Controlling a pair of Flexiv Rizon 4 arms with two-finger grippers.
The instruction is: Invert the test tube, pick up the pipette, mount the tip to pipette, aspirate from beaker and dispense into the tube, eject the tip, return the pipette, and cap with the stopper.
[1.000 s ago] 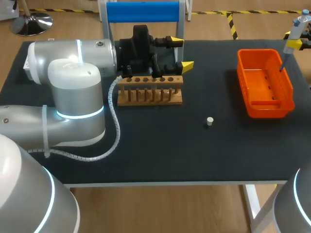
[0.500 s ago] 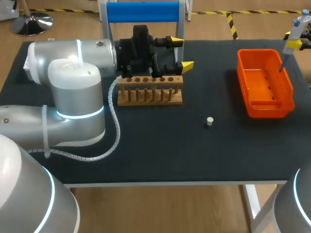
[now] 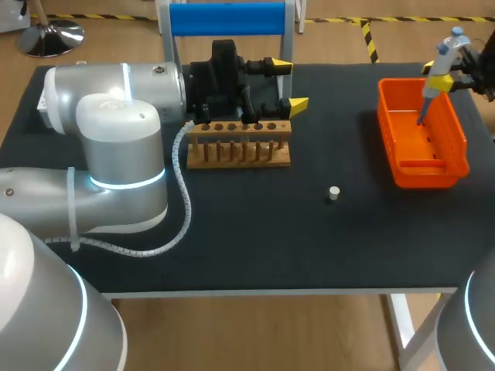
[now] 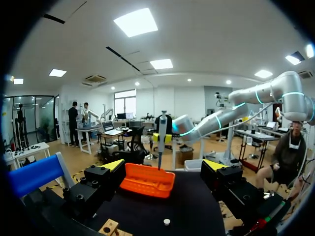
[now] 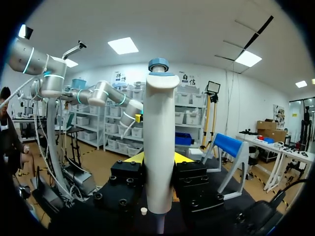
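Observation:
My right gripper [image 3: 446,78] is shut on the white pipette [image 3: 438,68] at the far right, holding it upright. The pipette's thin lower end hangs over the orange bin [image 3: 456,147]. In the right wrist view the pipette [image 5: 159,142] stands between the yellow tips of my right gripper [image 5: 158,160]. My left gripper [image 3: 288,85] is open with nothing in it, just behind the wooden tube rack [image 3: 240,144]. Ahead of my left gripper [image 4: 164,166] are the orange bin [image 4: 147,181] and the pipette [image 4: 162,136]. A small white stopper [image 3: 333,193] lies on the mat. I cannot make out a test tube.
A blue-topped frame [image 3: 228,18] rises at the back edge behind my left gripper. My bulky left arm [image 3: 116,147] covers the mat's left side. The stopper [image 4: 167,221] lies alone between the rack and the bin.
My right gripper has carried the pipette leftward, from outside the bin's far right corner to over the bin. The left arm has not moved.

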